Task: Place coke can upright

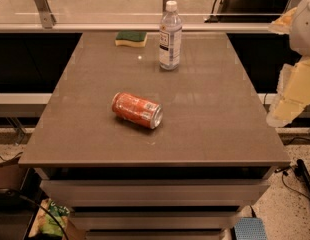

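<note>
The coke can (137,110) is red-orange with white lettering. It lies on its side near the middle of the brown table (210,129), with its silver top pointing to the front right. My gripper (291,96) hangs at the right edge of the view, beyond the table's right edge. It is well apart from the can and holds nothing that I can see.
A clear plastic water bottle (170,36) with a white cap stands upright at the back middle of the table. A green and yellow sponge (131,38) lies at the back, left of the bottle. A glass railing runs behind the table.
</note>
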